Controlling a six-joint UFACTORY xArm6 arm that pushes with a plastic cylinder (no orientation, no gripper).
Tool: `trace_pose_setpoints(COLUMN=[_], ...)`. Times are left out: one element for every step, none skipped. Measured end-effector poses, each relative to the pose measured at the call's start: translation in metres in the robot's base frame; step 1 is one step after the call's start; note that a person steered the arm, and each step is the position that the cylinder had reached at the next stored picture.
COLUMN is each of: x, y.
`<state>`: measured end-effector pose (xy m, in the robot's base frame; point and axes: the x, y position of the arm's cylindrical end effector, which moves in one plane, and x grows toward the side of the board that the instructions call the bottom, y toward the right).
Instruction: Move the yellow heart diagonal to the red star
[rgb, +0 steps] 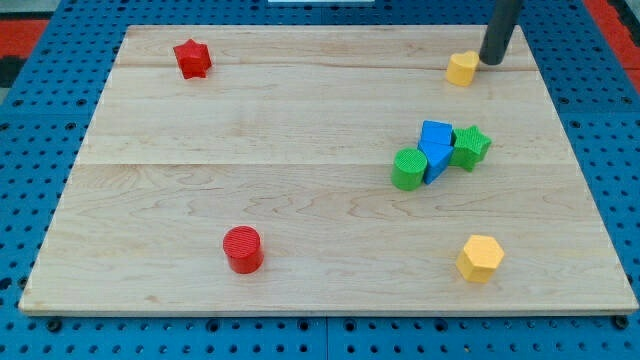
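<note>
The yellow heart (461, 68) lies near the view's top right on the wooden board (300, 130). The red star (191, 58) lies near the view's top left, far from the heart. My tip (491, 61) stands just to the right of the yellow heart, touching it or nearly so; the dark rod rises from it out of the view's top.
A cluster at the right middle holds a blue block (435, 148), a green star (470, 146) and a green cylinder-like block (408, 168). A red cylinder (242, 249) lies at the lower left. A yellow hexagon (480, 258) lies at the lower right.
</note>
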<state>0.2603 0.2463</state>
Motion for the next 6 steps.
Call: trace_pose_setpoints(x=[0.0,0.0,0.025,0.06,0.09,0.092], y=[0.016,0.017,0.035,0.076,0.077,0.083])
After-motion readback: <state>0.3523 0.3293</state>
